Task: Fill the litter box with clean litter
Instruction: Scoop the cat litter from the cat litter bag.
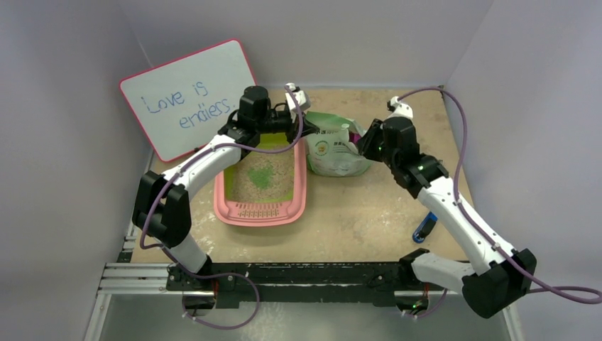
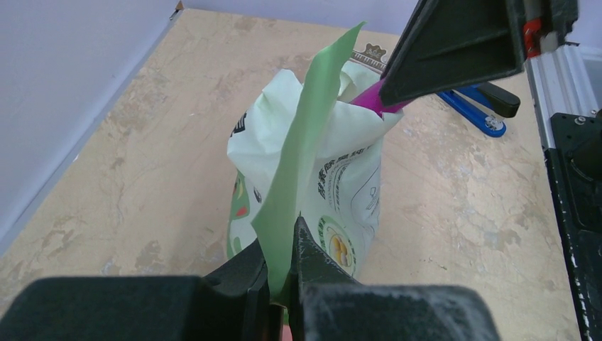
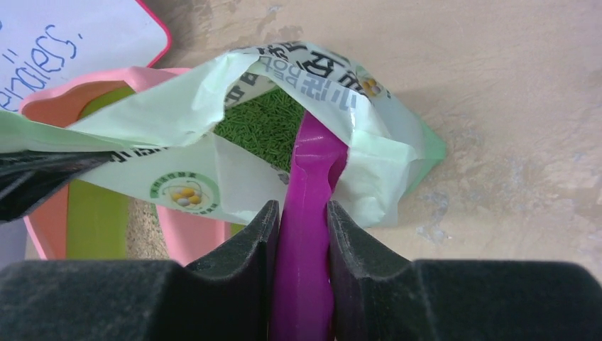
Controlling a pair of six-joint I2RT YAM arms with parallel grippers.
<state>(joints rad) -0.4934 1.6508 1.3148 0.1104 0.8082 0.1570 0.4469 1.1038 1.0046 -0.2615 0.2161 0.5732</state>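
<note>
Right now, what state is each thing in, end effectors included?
Bag: mouth open, clean litter inside.
Scoop: head inside bag.
Litter box: mostly beige granules, little clean litter.
Left end effector: shut on bag flap.
Right end effector: shut on scoop handle.

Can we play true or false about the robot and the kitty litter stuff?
1. The right end effector grips a purple scoop. True.
2. The bag lies inside the litter box. False: it stands on the table beside the box.
3. The left end effector pinches the bag's edge. True.
4. The litter box is full of green litter. False: it holds mostly beige granules, with only a small green patch.
5. The whiteboard has a blue frame. False: its frame is pinkish red.
</note>
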